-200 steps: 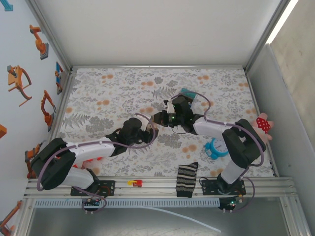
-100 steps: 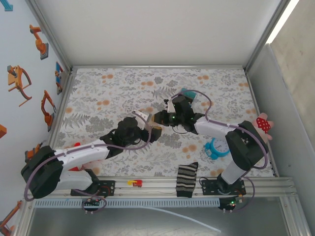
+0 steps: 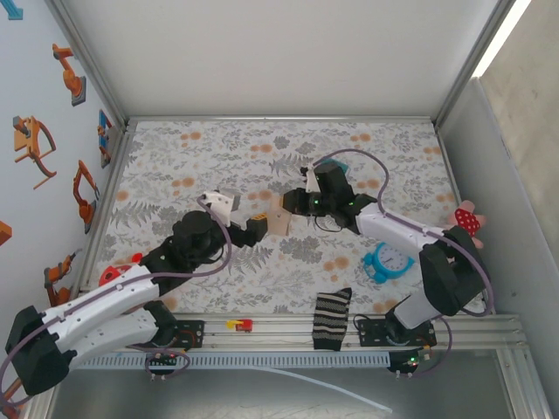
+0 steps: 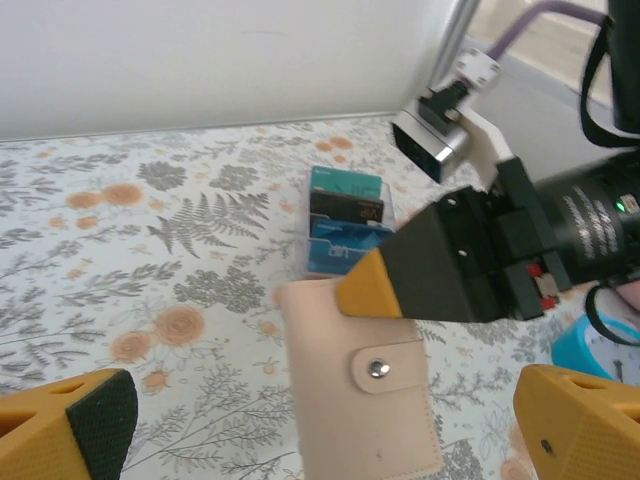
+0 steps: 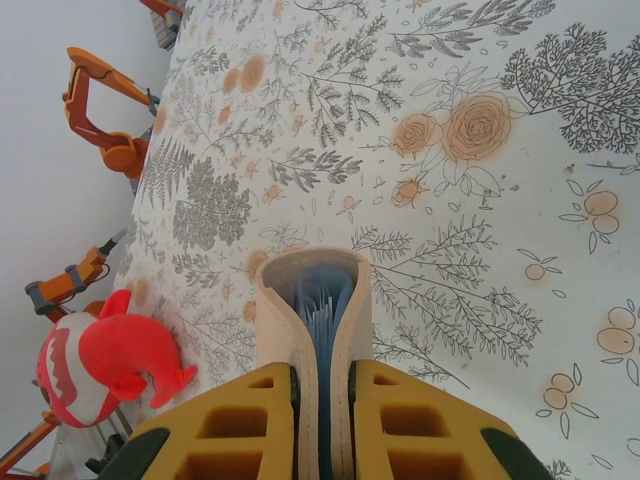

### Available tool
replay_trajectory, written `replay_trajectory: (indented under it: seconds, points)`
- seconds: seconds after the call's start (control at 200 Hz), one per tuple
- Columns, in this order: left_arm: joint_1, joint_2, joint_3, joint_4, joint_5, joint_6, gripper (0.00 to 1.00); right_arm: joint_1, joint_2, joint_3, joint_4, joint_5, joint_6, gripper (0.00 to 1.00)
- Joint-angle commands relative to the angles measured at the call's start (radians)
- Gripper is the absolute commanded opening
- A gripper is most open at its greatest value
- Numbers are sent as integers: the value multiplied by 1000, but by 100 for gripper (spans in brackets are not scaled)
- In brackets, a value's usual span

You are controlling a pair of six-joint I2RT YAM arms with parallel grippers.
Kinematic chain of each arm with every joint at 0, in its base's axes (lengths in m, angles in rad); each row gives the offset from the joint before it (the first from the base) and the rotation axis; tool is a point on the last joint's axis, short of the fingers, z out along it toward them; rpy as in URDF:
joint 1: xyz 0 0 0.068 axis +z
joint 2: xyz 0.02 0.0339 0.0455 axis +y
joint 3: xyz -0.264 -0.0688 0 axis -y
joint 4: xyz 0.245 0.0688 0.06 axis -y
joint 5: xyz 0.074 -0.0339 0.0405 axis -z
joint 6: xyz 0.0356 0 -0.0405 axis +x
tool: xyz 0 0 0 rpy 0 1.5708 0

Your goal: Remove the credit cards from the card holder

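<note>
The right tool [image 5: 322,385] is clamped on the flat tan-beige folding card holder [image 4: 360,400], presenting it near the blue, teal and black block [image 4: 345,215]. The left tool [image 4: 325,430] faces the holder with jaws wide apart, probably ready to draw out cards.

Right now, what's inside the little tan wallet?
Looking into the card holder from its open end, thin blue layers show between the two tan flaps. The right hand pinches the flaps nearly together, so whether any cards sit deeper inside is hidden.
</note>
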Motion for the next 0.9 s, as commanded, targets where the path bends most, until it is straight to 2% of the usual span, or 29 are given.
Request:
replay_trajectory:
  seconds: [0.0, 0.15, 0.175, 0.305, 0.406, 0.546, 0.896]
  points:
    - [77, -54, -29, -61, 40, -90, 97, -14, -47, 49, -21, -25, -55, 0]
    - [226, -64, -36, -33, 304, -165, 100, -31, -47, 93, -32, -160, -100, 0]
    - [241, -61, -35, -26, 335, -168, 98, -32, -47, 105, -33, -184, -107, 0]
    - [278, -33, -33, 23, 492, -165, 89, -32, -38, 146, -10, -316, -116, 0]
    - [287, 2, -21, 39, 603, -139, 87, -32, -28, 174, -2, -395, -117, 0]
    - [297, 59, -12, 69, 710, -133, 86, -33, -32, 193, -6, -448, -121, 0]
    - [305, 226, 0, 264, 909, -215, 84, -33, -61, 183, -4, -457, -130, 0]
